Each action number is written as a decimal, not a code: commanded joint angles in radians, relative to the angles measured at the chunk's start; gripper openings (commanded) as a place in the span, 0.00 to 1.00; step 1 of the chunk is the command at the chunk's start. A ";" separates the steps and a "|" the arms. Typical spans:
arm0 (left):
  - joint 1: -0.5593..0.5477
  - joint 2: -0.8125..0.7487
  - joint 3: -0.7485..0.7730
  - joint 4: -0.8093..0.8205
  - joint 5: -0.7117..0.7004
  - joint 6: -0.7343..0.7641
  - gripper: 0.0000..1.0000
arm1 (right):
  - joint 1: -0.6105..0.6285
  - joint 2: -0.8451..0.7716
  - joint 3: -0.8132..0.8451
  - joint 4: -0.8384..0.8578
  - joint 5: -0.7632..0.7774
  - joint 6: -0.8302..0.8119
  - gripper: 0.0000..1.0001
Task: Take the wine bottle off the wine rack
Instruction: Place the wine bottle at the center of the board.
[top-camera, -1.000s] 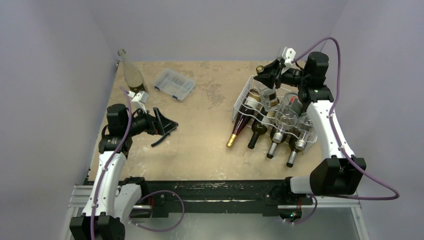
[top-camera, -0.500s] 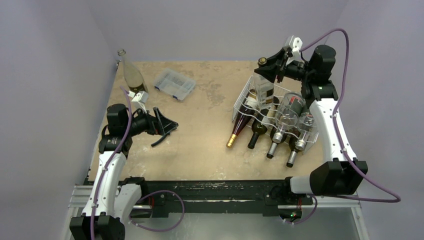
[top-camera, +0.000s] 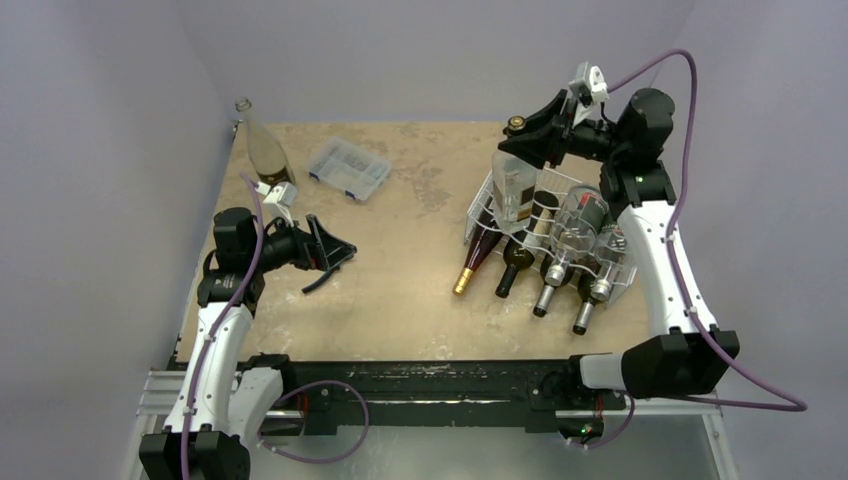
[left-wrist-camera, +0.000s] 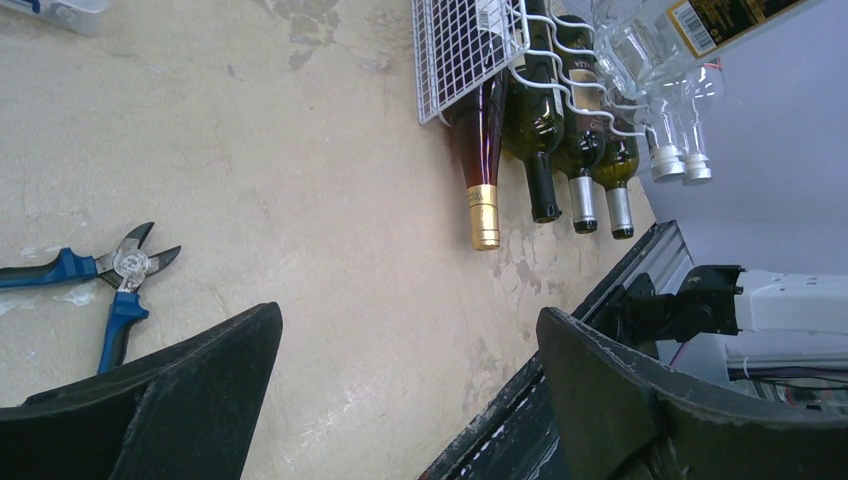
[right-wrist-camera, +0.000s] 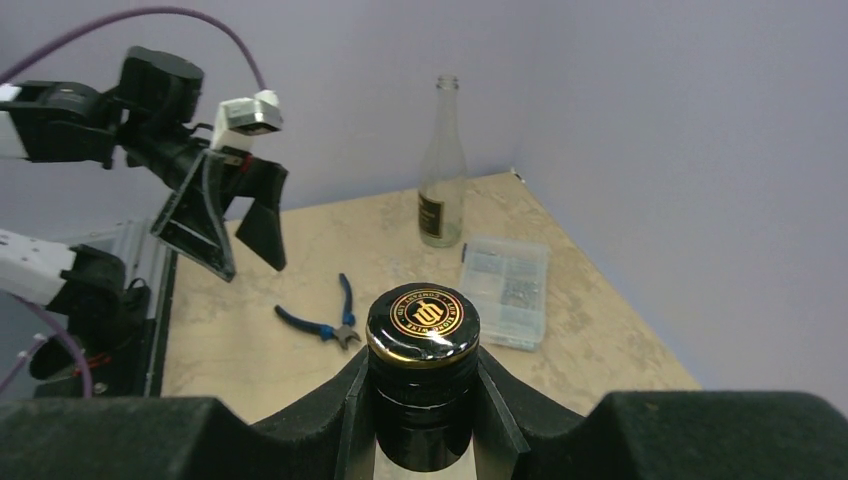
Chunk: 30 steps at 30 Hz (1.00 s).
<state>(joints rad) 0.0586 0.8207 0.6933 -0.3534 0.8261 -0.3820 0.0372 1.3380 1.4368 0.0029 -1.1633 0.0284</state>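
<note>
My right gripper (top-camera: 527, 133) is shut on the neck of a clear wine bottle (top-camera: 513, 187) with a black, gold-rimmed cap (right-wrist-camera: 422, 317). It holds the bottle upright, above the back left part of the white wire wine rack (top-camera: 477, 207). In the right wrist view the fingers (right-wrist-camera: 350, 405) clamp both sides of the neck just under the cap. The rack also shows in the left wrist view (left-wrist-camera: 460, 50). My left gripper (top-camera: 336, 250) is open and empty over the left side of the table; its jaws stand wide apart in the left wrist view (left-wrist-camera: 410, 330).
Several other bottles (top-camera: 518, 256) lie in the rack, necks toward the near edge. Blue-handled pliers (top-camera: 316, 281) lie under my left gripper. A small clear compartment box (top-camera: 348, 168) and an upright empty glass bottle (top-camera: 262, 146) stand at the back left.
My right gripper has raised the clear bottle up out of the rack and slightly left. The left arm has not moved.
</note>
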 joint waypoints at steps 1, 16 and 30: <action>0.006 -0.004 0.016 0.045 0.019 0.009 1.00 | 0.068 -0.095 0.004 0.129 -0.056 0.076 0.00; 0.006 -0.006 0.013 0.045 0.009 0.020 1.00 | 0.302 -0.067 -0.221 0.467 -0.042 0.274 0.00; 0.003 0.001 0.003 0.055 0.009 0.022 1.00 | 0.467 0.062 -0.300 0.648 0.081 0.264 0.00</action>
<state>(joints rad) 0.0586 0.8207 0.6933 -0.3519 0.8253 -0.3744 0.4629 1.3853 1.1191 0.4969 -1.1652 0.3054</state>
